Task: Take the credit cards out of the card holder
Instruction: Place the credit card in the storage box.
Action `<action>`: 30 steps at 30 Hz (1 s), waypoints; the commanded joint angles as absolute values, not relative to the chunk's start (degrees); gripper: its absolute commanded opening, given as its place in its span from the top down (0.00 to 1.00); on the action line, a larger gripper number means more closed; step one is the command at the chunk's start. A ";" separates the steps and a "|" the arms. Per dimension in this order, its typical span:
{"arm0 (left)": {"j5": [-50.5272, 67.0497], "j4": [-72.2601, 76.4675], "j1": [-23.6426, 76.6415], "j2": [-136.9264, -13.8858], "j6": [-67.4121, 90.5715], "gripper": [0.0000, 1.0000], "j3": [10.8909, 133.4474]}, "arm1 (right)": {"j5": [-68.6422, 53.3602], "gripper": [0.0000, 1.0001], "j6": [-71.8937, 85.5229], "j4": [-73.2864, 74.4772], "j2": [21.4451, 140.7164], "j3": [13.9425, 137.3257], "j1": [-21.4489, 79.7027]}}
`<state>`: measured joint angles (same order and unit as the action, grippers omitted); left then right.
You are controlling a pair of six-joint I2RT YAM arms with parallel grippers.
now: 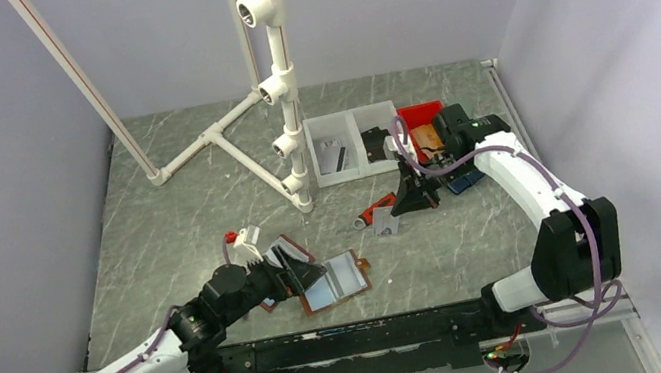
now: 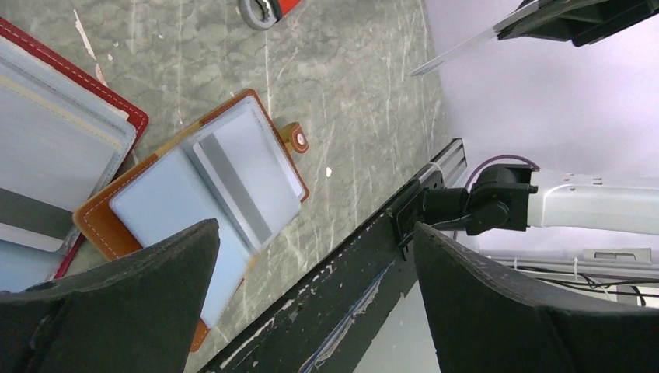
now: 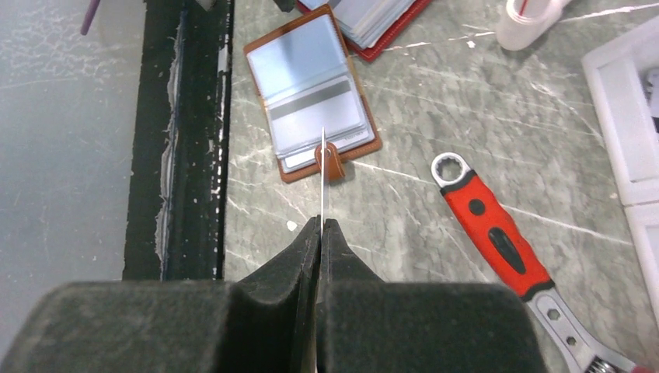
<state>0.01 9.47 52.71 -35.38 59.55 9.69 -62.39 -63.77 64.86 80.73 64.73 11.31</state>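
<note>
- Right gripper (image 3: 321,227) is clamped on one card (image 3: 322,175), seen edge-on from its wrist camera, held in the air over the table (image 1: 187,200) and well apart from the holder
- Holder (image 1: 334,282) lies open on the table near the front rail (image 1: 362,338); grey cards show in its sleeves, so the job looks only part done
- Left gripper (image 2: 315,233) hangs spread wide and empty, just beside the holder
- A red holder (image 2: 70,148) lies right beside the brown one, and a wrench (image 3: 497,233) lies further off
- Step in hand, as I judge it: carrying off a pulled card
- Next move calls for setting that card down clear of the holder and loosening the fingers, then steadying the holder while another card slides from its sleeve
</note>
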 commanded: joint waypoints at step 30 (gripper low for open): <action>-0.56 9.33 52.68 -27.83 45.23 0.01 10.12 | -52.13 1.00 -50.57 54.95 86.26 80.66 9.79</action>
